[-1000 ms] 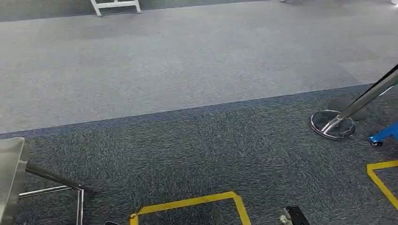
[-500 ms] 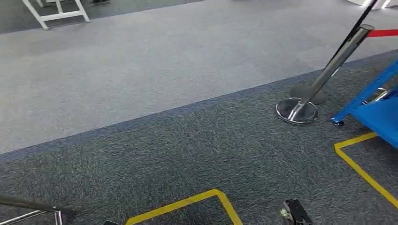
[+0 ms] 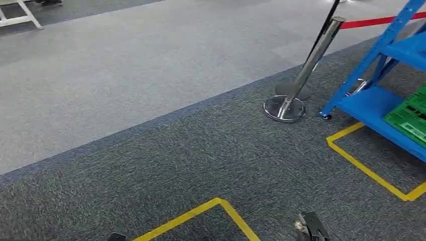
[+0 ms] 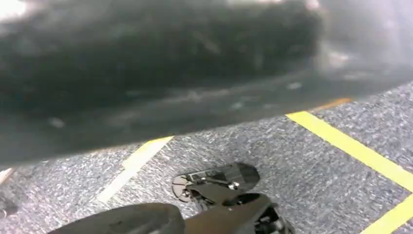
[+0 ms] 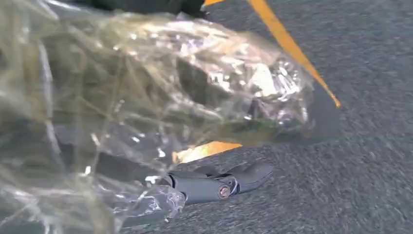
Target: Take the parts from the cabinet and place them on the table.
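My right hand holds nothing and is wrapped in crumpled clear plastic; the plastic hides most of the fingers. A dark tip of that hand pokes in at the bottom edge of the head view. My left hand hangs over the carpet with its fingers apart and nothing in it. A blue shelf rack stands on the right in the head view, with a green crate on its lowest shelf.
A chrome stanchion with a red belt stands just left of the rack. Yellow tape outlines mark the dark carpet in front of me and before the rack. Light grey carpet lies beyond.
The camera has swung right: the metal table slid out at the left, the stanchion shifted left in the picture, and the blue rack with its green crate came in. The plastic wrap stays on my right hand.
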`<state>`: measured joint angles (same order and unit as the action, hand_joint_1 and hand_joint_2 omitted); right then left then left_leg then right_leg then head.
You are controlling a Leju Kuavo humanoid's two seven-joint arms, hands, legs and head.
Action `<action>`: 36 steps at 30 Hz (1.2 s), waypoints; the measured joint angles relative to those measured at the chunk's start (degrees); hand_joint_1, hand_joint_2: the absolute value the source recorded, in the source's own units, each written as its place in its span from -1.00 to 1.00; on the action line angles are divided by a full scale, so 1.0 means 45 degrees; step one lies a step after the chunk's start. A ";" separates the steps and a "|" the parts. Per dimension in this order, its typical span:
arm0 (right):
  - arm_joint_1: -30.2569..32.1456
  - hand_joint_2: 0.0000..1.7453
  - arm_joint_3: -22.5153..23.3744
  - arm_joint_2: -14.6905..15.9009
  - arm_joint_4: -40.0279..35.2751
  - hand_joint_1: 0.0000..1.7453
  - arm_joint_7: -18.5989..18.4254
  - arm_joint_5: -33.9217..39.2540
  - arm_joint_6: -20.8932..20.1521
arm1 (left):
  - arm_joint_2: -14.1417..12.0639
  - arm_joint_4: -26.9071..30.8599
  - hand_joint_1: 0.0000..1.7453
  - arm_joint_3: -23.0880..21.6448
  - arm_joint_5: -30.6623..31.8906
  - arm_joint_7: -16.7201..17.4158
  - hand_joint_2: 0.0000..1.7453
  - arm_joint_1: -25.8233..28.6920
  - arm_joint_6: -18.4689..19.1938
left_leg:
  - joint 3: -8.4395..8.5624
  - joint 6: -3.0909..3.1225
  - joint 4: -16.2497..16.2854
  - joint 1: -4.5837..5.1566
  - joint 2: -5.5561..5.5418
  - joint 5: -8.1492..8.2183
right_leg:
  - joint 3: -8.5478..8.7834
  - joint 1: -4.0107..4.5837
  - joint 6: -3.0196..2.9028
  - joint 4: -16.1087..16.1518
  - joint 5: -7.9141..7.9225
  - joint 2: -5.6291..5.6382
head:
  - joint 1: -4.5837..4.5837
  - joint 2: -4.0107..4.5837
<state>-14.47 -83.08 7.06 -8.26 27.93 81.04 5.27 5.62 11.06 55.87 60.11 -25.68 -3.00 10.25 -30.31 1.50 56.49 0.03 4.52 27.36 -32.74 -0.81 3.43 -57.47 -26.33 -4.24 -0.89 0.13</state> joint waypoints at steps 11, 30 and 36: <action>0.1059 -1.00 0.0117 0.0189 0.0073 -1.00 0.0282 0.0151 -0.0122 | 0.0121 0.0000 -1.00 -0.0019 -0.0024 -0.0311 -1.00 0.0109 -0.0141 | -0.1798 -0.0475 0.4242 -0.0055 -0.0888 0.2099 | 0.0120 0.0064 -0.0780 0.0129 -0.0029 0.1286 | 0.0131 0.0000; 0.1350 -1.00 0.0369 0.0083 0.0039 -1.00 0.1030 0.0520 -0.0408 | -0.0214 0.0000 -1.00 0.0738 -0.1389 -0.0612 -1.00 0.0264 0.0005 | -0.0052 -0.0029 0.0004 -0.0104 -0.0092 -0.0043 | -0.0262 -0.0021 -0.0064 -0.0744 -0.0196 0.0471 | -0.0078 0.0000; 0.1580 -1.00 0.0608 0.0005 0.0039 -1.00 0.0987 0.0666 -0.0486 | -0.0311 0.0000 -1.00 0.0743 -0.1239 -0.0616 -1.00 0.0236 0.0024 | 0.0036 -0.0399 0.0085 -0.0011 0.0503 0.0142 | 0.0139 0.0048 -0.0655 0.0003 -0.0180 0.0602 | -0.0073 0.0000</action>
<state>-7.36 -80.35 7.08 -8.09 32.37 84.04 3.08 4.22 11.06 59.21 54.53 -28.46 -1.93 10.36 -30.15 -0.30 56.87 -0.02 6.78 28.00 -32.12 -0.59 0.48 -57.46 -27.14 -1.54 -1.22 0.13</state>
